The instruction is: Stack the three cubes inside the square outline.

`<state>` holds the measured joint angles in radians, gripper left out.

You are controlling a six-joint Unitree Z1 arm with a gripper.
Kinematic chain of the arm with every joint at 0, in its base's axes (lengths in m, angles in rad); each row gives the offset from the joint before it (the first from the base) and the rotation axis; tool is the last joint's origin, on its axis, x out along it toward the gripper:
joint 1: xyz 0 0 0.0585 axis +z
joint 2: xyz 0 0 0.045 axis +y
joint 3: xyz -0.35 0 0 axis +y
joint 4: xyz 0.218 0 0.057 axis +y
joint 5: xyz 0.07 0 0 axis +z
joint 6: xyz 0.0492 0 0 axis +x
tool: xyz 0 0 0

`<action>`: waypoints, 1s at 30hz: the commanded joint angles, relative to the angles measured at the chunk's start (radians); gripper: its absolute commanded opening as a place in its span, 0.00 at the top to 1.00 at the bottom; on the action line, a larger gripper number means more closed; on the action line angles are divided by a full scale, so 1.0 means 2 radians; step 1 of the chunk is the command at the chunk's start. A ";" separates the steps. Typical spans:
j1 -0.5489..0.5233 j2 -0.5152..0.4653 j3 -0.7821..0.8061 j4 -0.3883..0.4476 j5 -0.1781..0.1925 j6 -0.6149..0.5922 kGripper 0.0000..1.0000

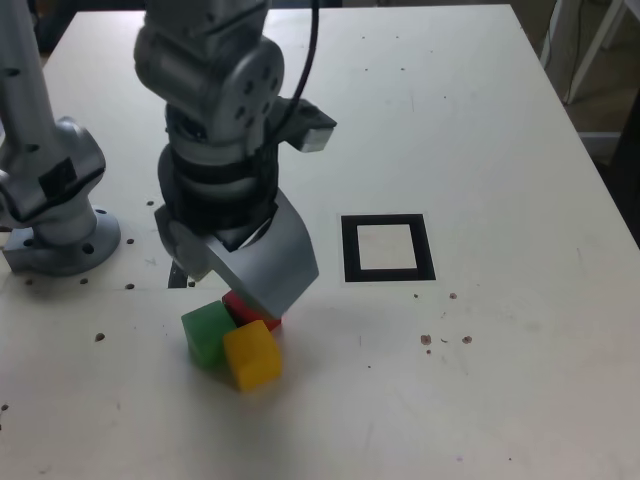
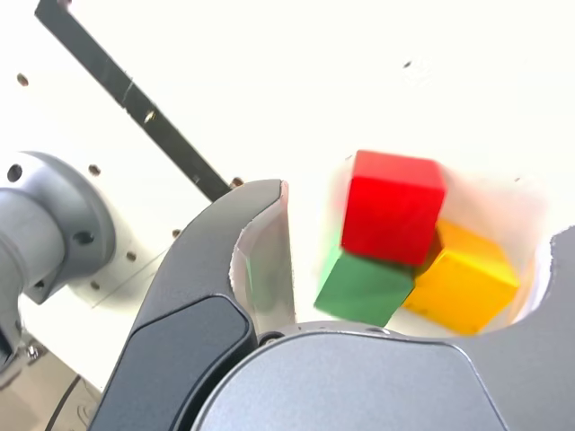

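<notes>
Jaws: the gripper (image 2: 409,233) hangs low over the cluster of blocks with its jaws spread wide and nothing between them yet; in the wrist view one jaw curves down on one side of the blocks and the edge of the other shows on the far side.
Red block: the red block (image 2: 393,206) sits on the worktop against the other two, and lies squarely in the gap between the jaws. It looks the natural first pick.
Green block: the green block (image 2: 364,287) stands beside the red one, touching it, on the side nearer the curved jaw.
Yellow block: the yellow block (image 2: 463,278) touches both of its neighbours, on the side toward the other jaw.
Which way to go: I'd say straight down. The red block is already under the opening, so the jaws need little sideways shift, only a drop and a squeeze.
Risk: the three blocks are packed tight, so a jaw coming down may land on the green or yellow one, or knock the red one aside.
Square outline: the black square outline (image 1: 388,272) lies empty on the white worktop (image 1: 500,150), well apart from the blocks, toward the exterior view's right and a little farther back.
Carry: once a block is held, it would have to travel toward that side.
Progress: no block stands in the square so far.
</notes>
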<state>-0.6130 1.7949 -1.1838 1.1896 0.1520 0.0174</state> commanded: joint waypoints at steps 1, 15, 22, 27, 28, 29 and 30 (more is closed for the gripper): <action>0.006 0.004 -0.001 0.001 0.002 0.002 0.07; 0.024 0.056 0.008 -0.025 0.006 0.017 0.08; 0.030 0.059 0.016 -0.043 0.001 0.014 0.08; 0.032 0.057 0.025 -0.050 -0.006 0.014 0.09; 0.032 0.056 0.026 -0.049 -0.007 0.014 0.09; 0.032 0.056 0.027 -0.048 -0.009 0.014 0.09; 0.032 0.055 0.027 -0.047 -0.010 0.014 0.09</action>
<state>-0.5507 1.9101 -1.1313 1.0910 0.1351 0.0463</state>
